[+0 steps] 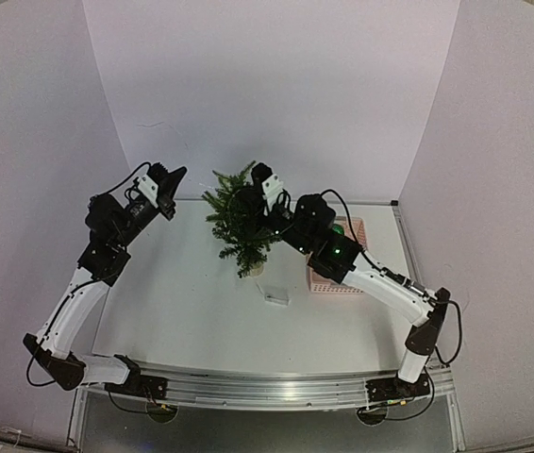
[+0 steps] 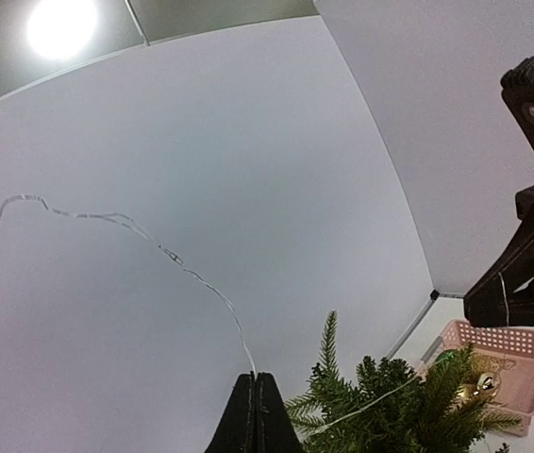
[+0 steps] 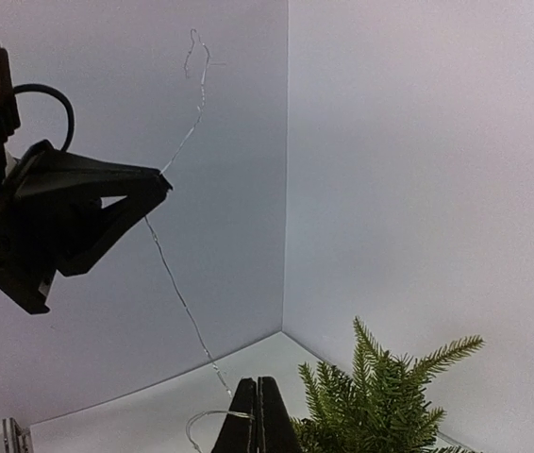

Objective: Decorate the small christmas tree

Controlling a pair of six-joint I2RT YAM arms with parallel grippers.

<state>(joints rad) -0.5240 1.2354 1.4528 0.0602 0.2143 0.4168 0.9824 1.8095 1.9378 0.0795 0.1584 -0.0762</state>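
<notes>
silver wire (image 2: 175, 258) pinched in left fingers (image 2: 241, 420), right fingers (image 3: 245, 425) (both closed)

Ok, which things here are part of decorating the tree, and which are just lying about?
In the job: small christmas tree; thin wire, pinched by left gripper and right gripper; pink basket with baubles.
Lying about: small white box on the table, untouched; whether the wire joins it is unclear.

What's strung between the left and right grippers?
A thin wire, running from the left gripper down to the right gripper. Clearest in the right wrist view.
</notes>
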